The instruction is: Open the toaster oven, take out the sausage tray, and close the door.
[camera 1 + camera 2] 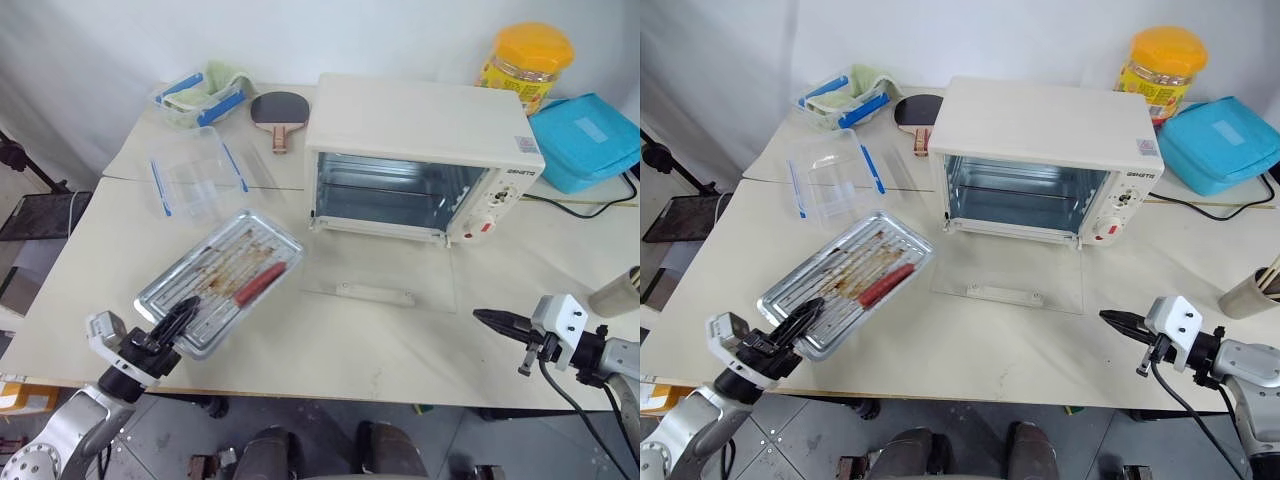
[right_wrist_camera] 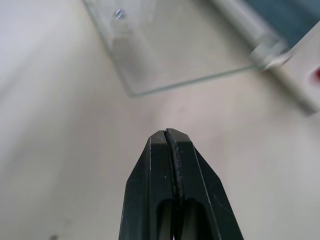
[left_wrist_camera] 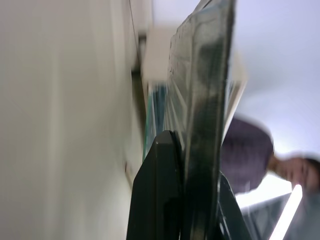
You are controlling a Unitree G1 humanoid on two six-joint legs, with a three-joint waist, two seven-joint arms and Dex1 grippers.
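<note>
With the boxy cream-white toaster oven empty, its clear glass door flat on the table and the shiny metal sausage tray out front-left, pinched at its near rim by the left gripper, which the left wrist view confirms, only closing remains, likely for the clenched, empty right gripper.

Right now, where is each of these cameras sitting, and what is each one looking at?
Left eye, right eye: on the head, looking down at the table, the open toaster oven and both arms; both share one scene.
Left wrist: along the left gripper, shut on the sausage tray rim; a person shows behind.
Right wrist: along the shut right gripper, toward the lowered glass door, which the head views show too.
</note>
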